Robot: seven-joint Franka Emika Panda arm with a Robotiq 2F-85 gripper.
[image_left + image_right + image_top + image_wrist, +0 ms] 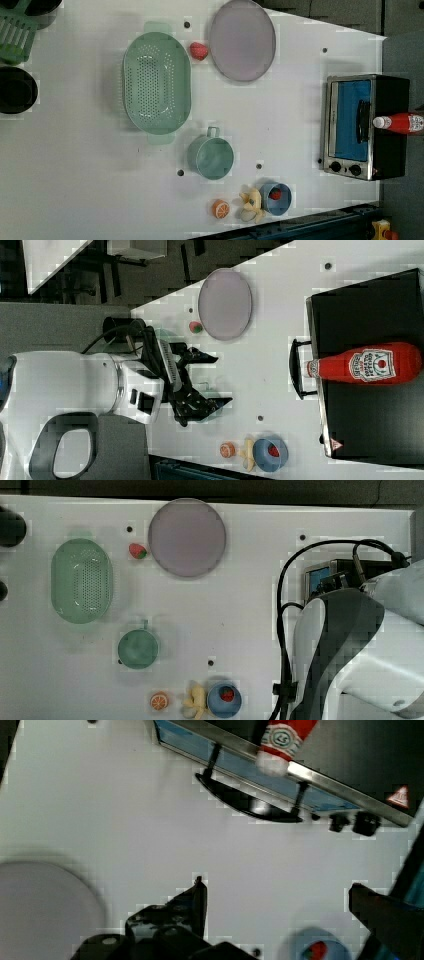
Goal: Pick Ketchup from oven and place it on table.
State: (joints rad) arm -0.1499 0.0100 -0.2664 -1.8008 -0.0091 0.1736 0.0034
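The Ketchup lies on its side across the black top of the oven, white cap overhanging the front edge above the door handle. The oven, door closed, stands at one end of the white tabletop.

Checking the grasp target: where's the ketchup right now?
The Ketchup lies on its side on the black top of the oven, at the right view's right, its white cap jutting over the front edge above the door handle.

Three overhead views sharing the table; wrist view near oven.
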